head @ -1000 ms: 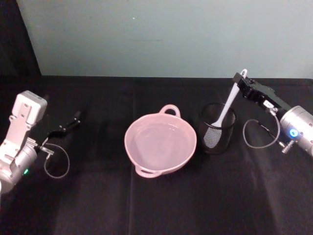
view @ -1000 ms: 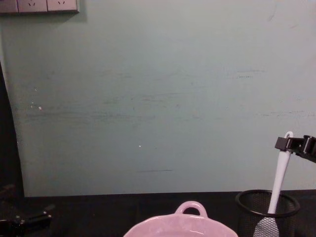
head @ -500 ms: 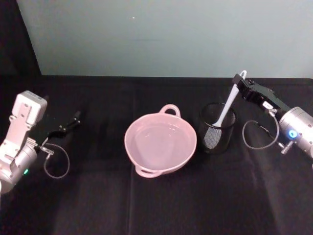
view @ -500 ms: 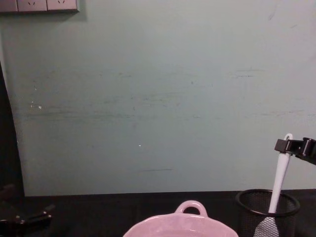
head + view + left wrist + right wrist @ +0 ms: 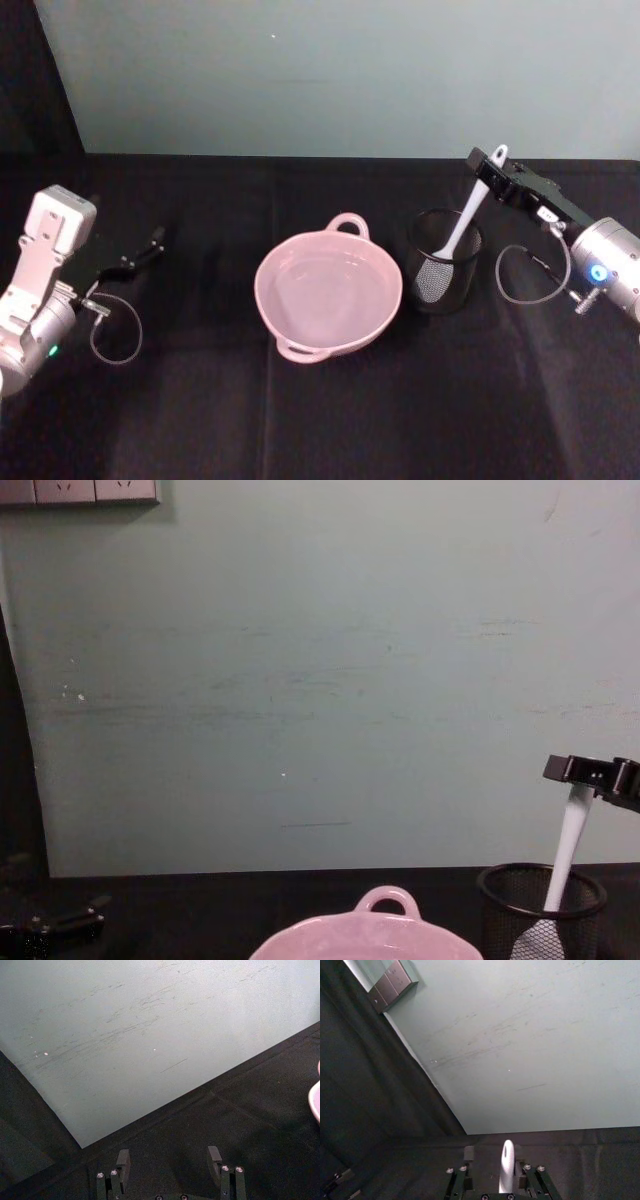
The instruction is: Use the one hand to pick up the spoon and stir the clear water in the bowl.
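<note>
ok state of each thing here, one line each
spoon: leaning in the mesh cup, scoop down, handle tip between the right gripper's fingers
mesh cup: upright on the table, right of the bowl
bowl: upright, holding clear water, nothing else in it
right gripper: at the spoon's handle tip, above the cup
left gripper: open, empty, low over the table at far left

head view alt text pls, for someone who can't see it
The right hand straddles the top of a white spoon whose scoop stands in a black mesh cup, just right of a pink bowl of clear water on a black table. The left hand rests open at the far left.
</note>
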Motion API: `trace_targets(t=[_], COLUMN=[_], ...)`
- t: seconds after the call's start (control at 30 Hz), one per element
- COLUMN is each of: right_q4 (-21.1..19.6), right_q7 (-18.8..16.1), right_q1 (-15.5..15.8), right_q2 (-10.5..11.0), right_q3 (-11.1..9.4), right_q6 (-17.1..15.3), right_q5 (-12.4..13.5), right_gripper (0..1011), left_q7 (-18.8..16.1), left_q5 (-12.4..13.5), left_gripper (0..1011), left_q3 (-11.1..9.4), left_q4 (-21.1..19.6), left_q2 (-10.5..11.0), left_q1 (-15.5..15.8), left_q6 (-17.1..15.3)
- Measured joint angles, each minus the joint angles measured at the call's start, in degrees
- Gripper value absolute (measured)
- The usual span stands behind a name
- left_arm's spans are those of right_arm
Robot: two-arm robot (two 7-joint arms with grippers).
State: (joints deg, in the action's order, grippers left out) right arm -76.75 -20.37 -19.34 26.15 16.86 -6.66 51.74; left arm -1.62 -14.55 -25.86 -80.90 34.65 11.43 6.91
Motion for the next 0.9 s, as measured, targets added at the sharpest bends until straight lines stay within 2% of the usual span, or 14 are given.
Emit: trace_targets(t=[0.03, 0.1, 0.13, 0.2, 0.27, 0.37, 0.5, 0.6, 0.73, 0.83, 0.9], right_q4=[0.0, 0.0, 0.0, 0.0, 0.0, 0.0, 0.0, 0.0, 0.0, -0.1, -0.1], right_q7=[0.0, 0.0, 0.0, 0.0, 0.0, 0.0, 0.0, 0.0, 0.0, 0.8, 1.6], right_q1=[0.0, 0.0, 0.0, 0.0, 0.0, 0.0, 0.0, 0.0, 0.0, -0.1, -0.2], right_q2=[0.0, 0.0, 0.0, 0.0, 0.0, 0.0, 0.0, 0.0, 0.1, 0.6, 1.0], right_q3=[0.0, 0.0, 0.0, 0.0, 0.0, 0.0, 0.0, 0.0, 0.1, 0.7, 1.2], right_q6=[0.0, 0.0, 0.0, 0.0, 0.0, -0.1, -0.1, -0.1, 0.1, 1.1, 2.7], right_q5=[0.0, 0.0, 0.0, 0.0, 0.0, 0.0, 0.0, 0.0, -0.5, -3.0, -5.9], right_gripper=[494, 536, 596, 628, 715, 768, 917, 993, 1004, 1004, 1004], left_q7=[0.0, 0.0, 0.0, 0.0, 0.0, 0.0, 0.0, 0.0, 0.0, 0.0, 0.0], left_q5=[0.0, 0.0, 0.0, 0.0, 0.0, 0.0, 0.0, 0.0, 0.0, 0.0, 0.0], left_gripper=[1011, 1011, 1011, 1011, 1011, 1011, 1011, 1011, 1011, 1011, 1011], left_q3=[0.0, 0.0, 0.0, 0.0, 0.0, 0.0, 0.0, 0.0, 0.0, 0.0, 0.0], left_q4=[0.0, 0.0, 0.0, 0.0, 0.0, 0.0, 0.0, 0.0, 0.0, 0.0, 0.0], left_q2=[0.0, 0.0, 0.0, 0.0, 0.0, 0.0, 0.0, 0.0, 0.0, 0.0, 0.0], left_q1=[0.0, 0.0, 0.0, 0.0, 0.0, 0.0, 0.0, 0.0, 0.0, 0.0, 0.0], left_q6=[0.0, 0.0, 0.0, 0.0, 0.0, 0.0, 0.0, 0.0, 0.0, 0.0, 0.0])
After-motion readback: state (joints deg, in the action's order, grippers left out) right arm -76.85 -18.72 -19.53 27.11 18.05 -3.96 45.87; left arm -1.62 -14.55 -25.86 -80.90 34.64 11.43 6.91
